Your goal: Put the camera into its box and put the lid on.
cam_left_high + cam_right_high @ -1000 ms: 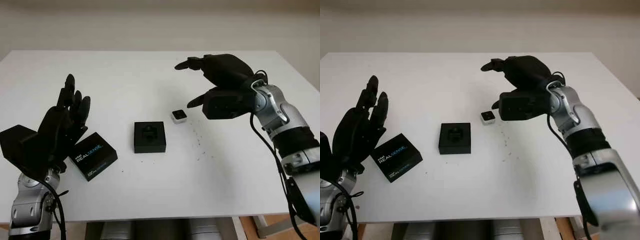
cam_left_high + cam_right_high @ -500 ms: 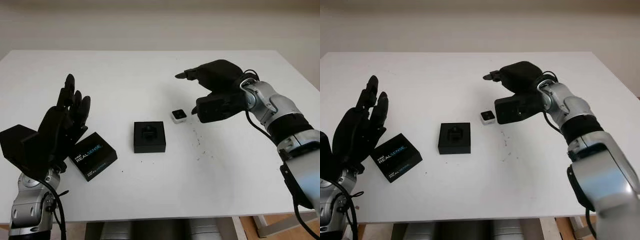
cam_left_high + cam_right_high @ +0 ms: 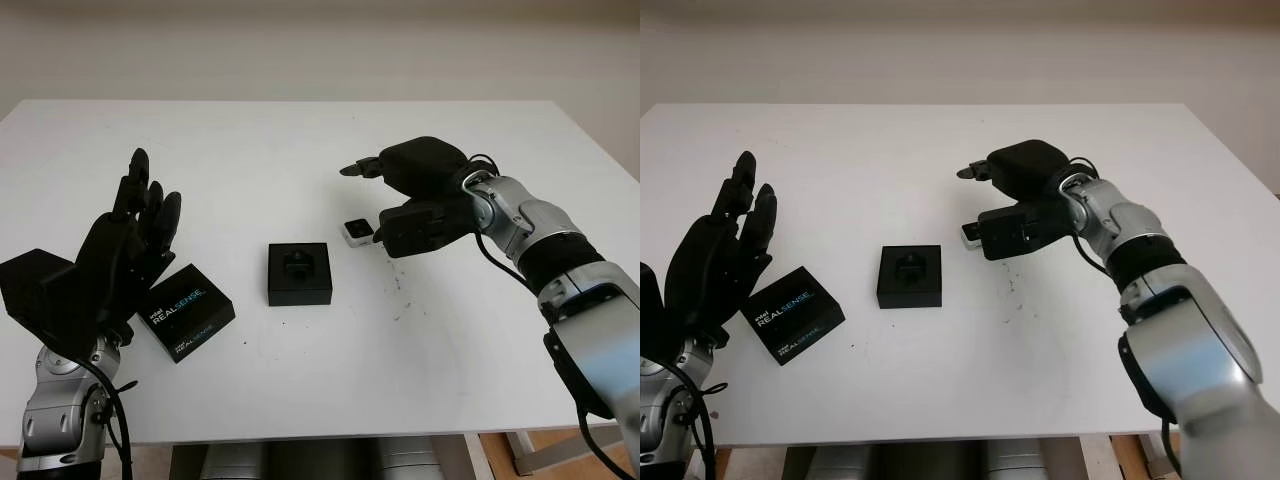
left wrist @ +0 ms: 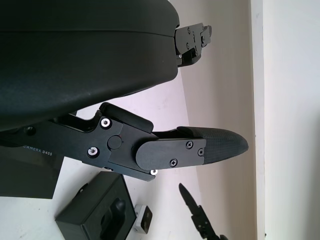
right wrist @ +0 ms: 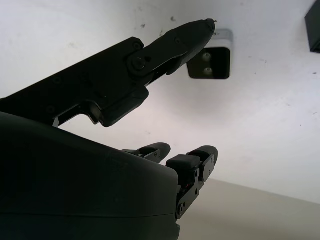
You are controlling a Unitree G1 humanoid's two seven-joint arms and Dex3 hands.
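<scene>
Camera (image 3: 357, 232) small, silver-edged, lying on the desk (image 3: 300, 380) just right of the open black box (image 3: 299, 273), apart from it. Box sitting mid-desk with a moulded insert showing, nothing in it yet. Lid (image 3: 185, 311), printed REALSENSE, lying flat to the box's left, well apart from the camera.

Right hand (image 3: 418, 200) poised at the camera: lower part of the hand just beside its right edge, upper fingers (image 3: 362, 167) arched above and beyond it. Open, holding nothing; in the right wrist view one fingertip (image 5: 202, 27) right at the camera's (image 5: 210, 62) edge, contact not certain. Left hand (image 3: 120, 250) raised over the desk's left side just by the lid, open, idle.

Step in hand, judged: reaching to grasp the camera, the first of the task; nothing boxed, lid off. Next move calls for closing the fingers on opposite sides of the camera without nudging it away, a fine pinch on a small body, then lifting and carrying it left over the box and lining it up with the insert's recess.
</scene>
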